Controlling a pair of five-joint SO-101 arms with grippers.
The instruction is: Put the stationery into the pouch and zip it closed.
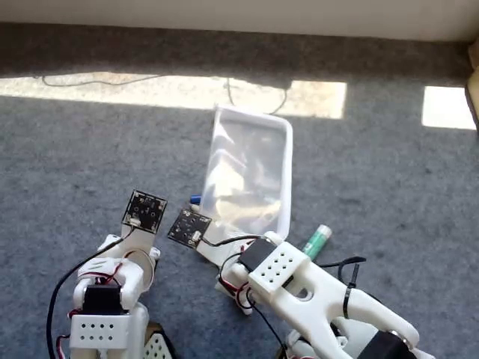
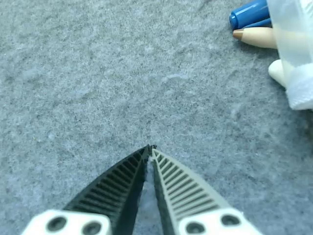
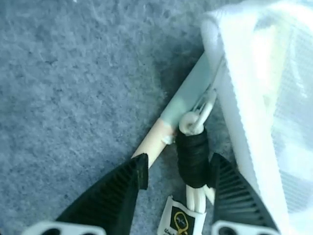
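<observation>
Pouch (image 1: 251, 176) lies flat on table (image 1: 82, 157), long axis running away from me, near end at my right gripper (image 3: 178, 164): jaws apart, straddling black zip pull (image 3: 192, 156). My left gripper (image 2: 150, 149): jaws together, over table beside pouch.

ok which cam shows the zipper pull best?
Right wrist view: the black-wrapped zipper pull sits between the open fingers of the right hand, beside the pouch. High view: the right arm covers that pouch corner. Left wrist view: a pouch edge and pen tips.
</observation>
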